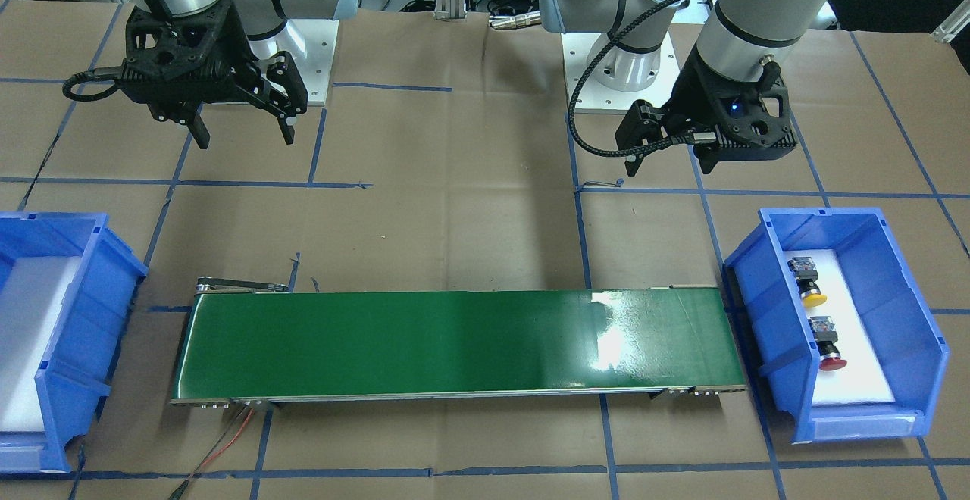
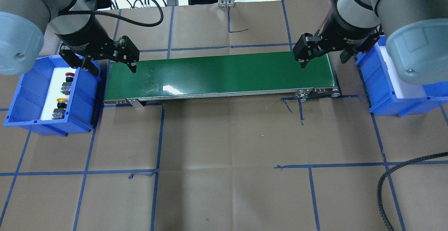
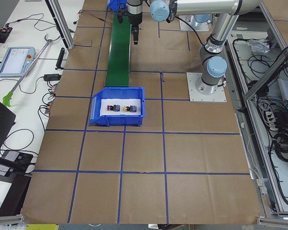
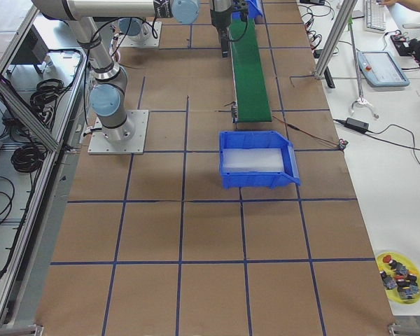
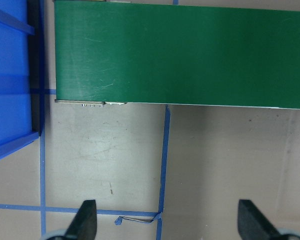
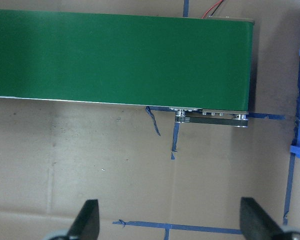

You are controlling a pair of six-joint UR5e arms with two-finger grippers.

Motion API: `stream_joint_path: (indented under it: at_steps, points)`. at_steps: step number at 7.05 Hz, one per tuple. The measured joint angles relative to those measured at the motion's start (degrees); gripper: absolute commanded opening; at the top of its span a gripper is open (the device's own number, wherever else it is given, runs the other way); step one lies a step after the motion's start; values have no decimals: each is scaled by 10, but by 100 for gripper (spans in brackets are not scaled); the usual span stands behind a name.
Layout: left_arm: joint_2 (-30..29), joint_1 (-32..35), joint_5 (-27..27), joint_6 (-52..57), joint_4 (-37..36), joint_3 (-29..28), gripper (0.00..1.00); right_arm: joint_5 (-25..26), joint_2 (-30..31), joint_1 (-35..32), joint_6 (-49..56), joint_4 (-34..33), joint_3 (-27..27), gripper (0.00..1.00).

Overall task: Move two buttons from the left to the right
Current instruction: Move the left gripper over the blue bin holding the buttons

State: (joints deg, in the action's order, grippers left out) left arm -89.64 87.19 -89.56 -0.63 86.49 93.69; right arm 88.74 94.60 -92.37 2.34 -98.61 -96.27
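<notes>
A brown paper-covered counter [image 2: 227, 147], marked with blue tape lines, carries a long glossy green conveyor belt [image 2: 220, 73] running left to right.

Just beyond the belt's left end sits a blue plastic bin with a white liner [image 2: 28, 91]. Both task items lie in it on their sides, one behind the other. The small push-button with a red mushroom cap [image 2: 67, 81] lies farther from the robot. The small push-button with a yellow mushroom cap [image 2: 60, 107] lies nearer the robot. Each has a black collar and a grey-black block.

The left arm's black two-finger pincer [image 2: 113, 70] hangs raised in the air near the belt's left end, beside the bin. Its fingers are spread wide and hold nothing. Both buttons lie below it and to its left, well apart from its fingertips.

Near the belt's right end hangs the right arm's black two-finger pincer [image 1: 244, 138], also raised, spread wide and holding nothing.

Just beyond the belt's right end sits a second blue plastic bin with a white liner [image 2: 395, 105].
</notes>
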Motion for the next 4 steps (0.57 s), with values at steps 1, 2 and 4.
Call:
stream_joint_path:
  at_steps: [1,2,4]
  points:
    - [0,0,0,0,0,0,100,0,-1,1,-2,0,1,100]
    - [-1,0,0,0,0,0,100,1,-2,2,-2,0,2,100]
    - [-2,0,0,0,0,0,100,0,-2,13,0,0,12,100]
